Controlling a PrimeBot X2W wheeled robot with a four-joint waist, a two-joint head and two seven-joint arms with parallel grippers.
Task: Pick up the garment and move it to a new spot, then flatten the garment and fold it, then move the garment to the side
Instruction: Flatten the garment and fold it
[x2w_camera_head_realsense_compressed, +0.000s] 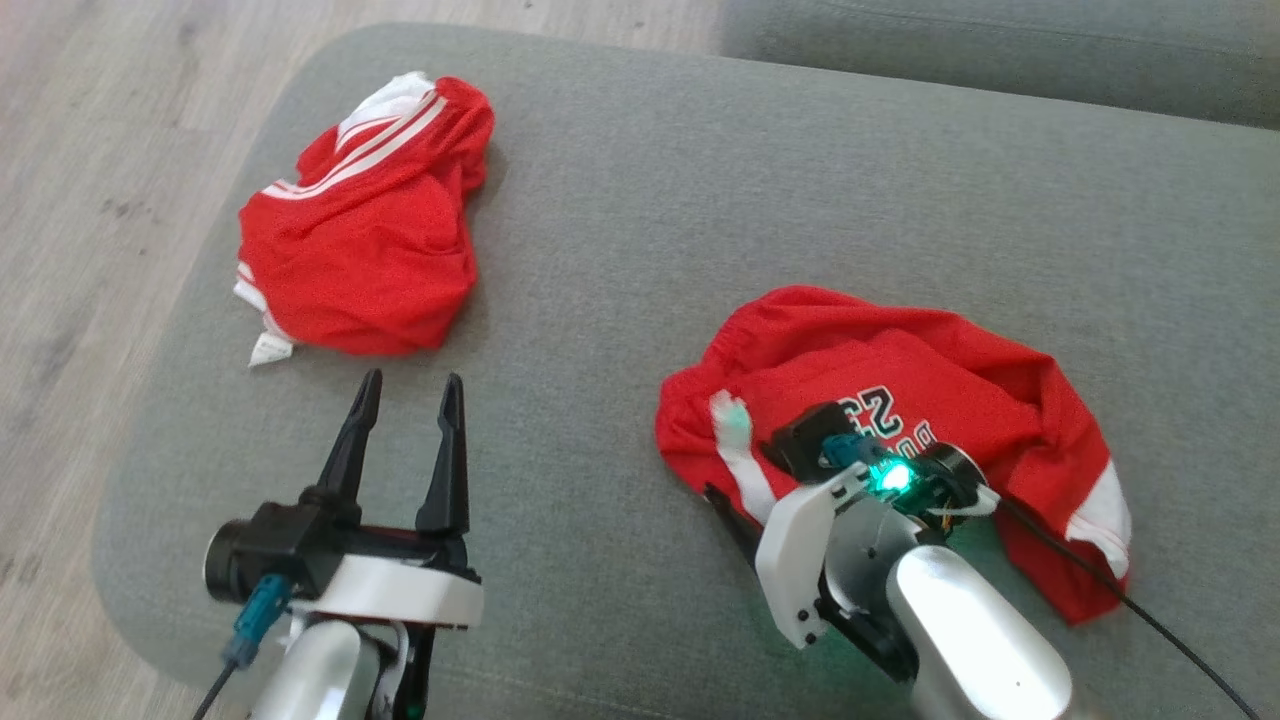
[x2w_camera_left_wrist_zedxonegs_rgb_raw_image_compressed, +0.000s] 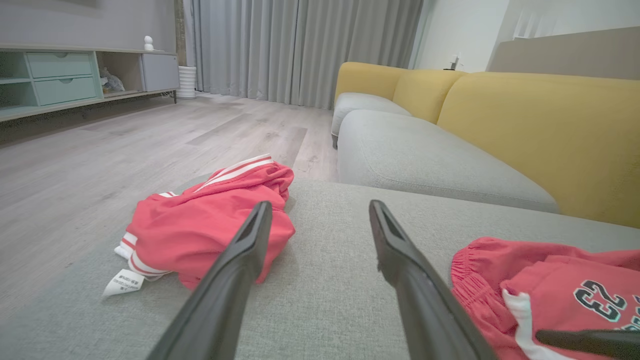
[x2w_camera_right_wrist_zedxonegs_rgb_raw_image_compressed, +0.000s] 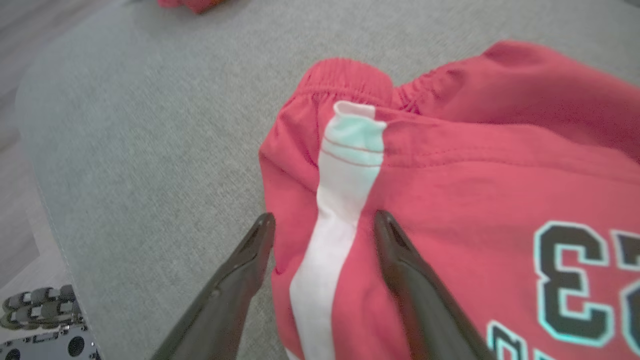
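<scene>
Right gripper (x2w_camera_right_wrist_zedxonegs_rgb_raw_image_compressed: 324, 220) is wide open and holding nothing, jaws straddling the white stripe (x2w_camera_right_wrist_zedxonegs_rgb_raw_image_compressed: 350, 150) at the edge of the numbered red garment (x2w_camera_head_realsense_compressed: 850, 340), which lies crumpled on the grey cushion (x2w_camera_head_realsense_compressed: 620, 200). My worry is that closing here pinches just one layer (it's pretty bunched), so the garment drags or slips out. Left gripper (x2w_camera_head_realsense_compressed: 410, 395) is open and empty too, near the other red garment (x2w_camera_head_realsense_compressed: 370, 240).

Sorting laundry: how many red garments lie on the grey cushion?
2: a striped one at the cushion's far left, a numbered one at right beneath the right gripper.
</scene>
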